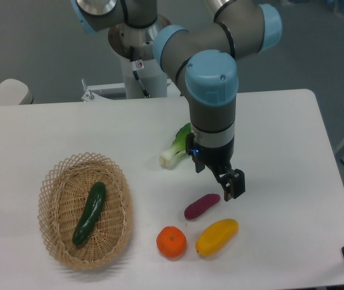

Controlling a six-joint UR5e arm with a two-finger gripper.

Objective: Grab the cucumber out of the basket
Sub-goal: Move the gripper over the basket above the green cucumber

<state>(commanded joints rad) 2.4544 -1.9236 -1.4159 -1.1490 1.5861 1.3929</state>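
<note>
Pincer point(230, 184) above table, cucumber point(90, 213) diagonal in basket point(51, 187)

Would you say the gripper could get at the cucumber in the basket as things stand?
Probably yes. The cucumber lies alone and uncovered in the shallow basket, open from above. The gripper hovers to its right, near the purple vegetable, with nothing between.

Cucumber point(89, 212) unobstructed above basket point(54, 181)

We count one basket point(58, 173), one cucumber point(90, 212), one bok choy point(175, 149), one purple vegetable point(201, 206), one orange point(171, 242), one mango point(217, 237).
</note>
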